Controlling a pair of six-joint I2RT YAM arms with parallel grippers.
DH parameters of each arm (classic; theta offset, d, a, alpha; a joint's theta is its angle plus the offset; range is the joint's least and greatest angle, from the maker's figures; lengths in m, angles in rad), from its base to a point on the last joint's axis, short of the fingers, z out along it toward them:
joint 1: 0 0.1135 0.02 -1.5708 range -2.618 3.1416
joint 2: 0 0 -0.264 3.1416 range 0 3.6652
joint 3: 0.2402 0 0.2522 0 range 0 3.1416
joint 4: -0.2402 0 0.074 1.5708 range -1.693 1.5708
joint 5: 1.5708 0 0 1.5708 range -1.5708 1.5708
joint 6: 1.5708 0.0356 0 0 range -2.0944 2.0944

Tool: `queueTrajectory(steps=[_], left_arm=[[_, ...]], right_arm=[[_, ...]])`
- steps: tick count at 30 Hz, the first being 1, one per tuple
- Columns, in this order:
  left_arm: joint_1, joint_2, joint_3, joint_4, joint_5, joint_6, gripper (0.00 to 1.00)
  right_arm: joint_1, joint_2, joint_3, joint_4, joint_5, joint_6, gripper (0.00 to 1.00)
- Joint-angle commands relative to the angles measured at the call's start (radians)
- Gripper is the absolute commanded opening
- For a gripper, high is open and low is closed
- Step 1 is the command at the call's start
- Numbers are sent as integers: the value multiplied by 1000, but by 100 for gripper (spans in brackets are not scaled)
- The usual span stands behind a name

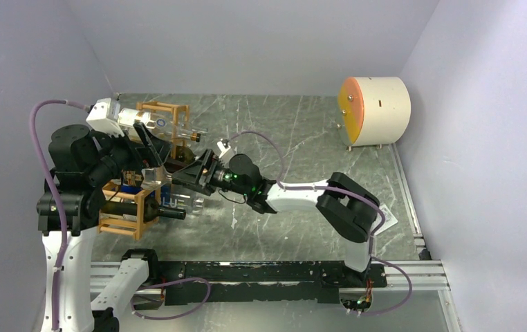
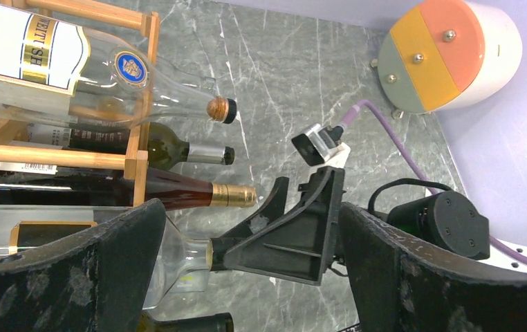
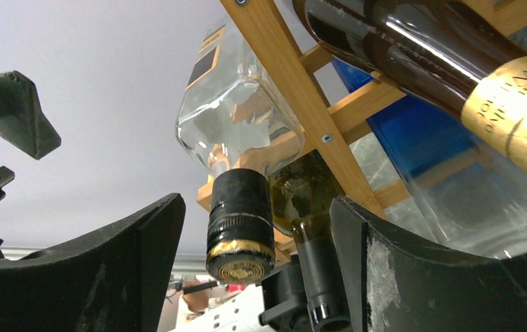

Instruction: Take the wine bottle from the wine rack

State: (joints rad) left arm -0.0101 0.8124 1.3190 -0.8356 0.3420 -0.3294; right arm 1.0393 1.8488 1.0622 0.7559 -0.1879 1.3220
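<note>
Right gripper (image 3: 254, 205), jaws spread, straddles the capped neck of the wine bottle (image 3: 236, 117), lying in the wine rack (image 3: 278, 62) at frame left; it should close squarely, then pull straight outward. Left gripper (image 2: 250, 211) hangs open.

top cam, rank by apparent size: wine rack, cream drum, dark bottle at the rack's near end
1. wine rack: largest, even though the left arm hides part of it.
2. cream drum: clearly smaller in frame, but it sits farther back, so its true size is unsure.
3. dark bottle: smallest.
</note>
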Motion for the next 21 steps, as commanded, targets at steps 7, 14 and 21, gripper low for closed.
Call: queueTrajectory(steps=[7,14,21], left_arm=[[10,-28,8,8,17,-1,98],[10,-12,13,3,28,1,98],[10,-15,27,-8,18,8,98]], right_arm=[[29,85,66,127,-2,86,77],[32,123,78,180,3,98,62],[31,135,91,183,2,99,55]])
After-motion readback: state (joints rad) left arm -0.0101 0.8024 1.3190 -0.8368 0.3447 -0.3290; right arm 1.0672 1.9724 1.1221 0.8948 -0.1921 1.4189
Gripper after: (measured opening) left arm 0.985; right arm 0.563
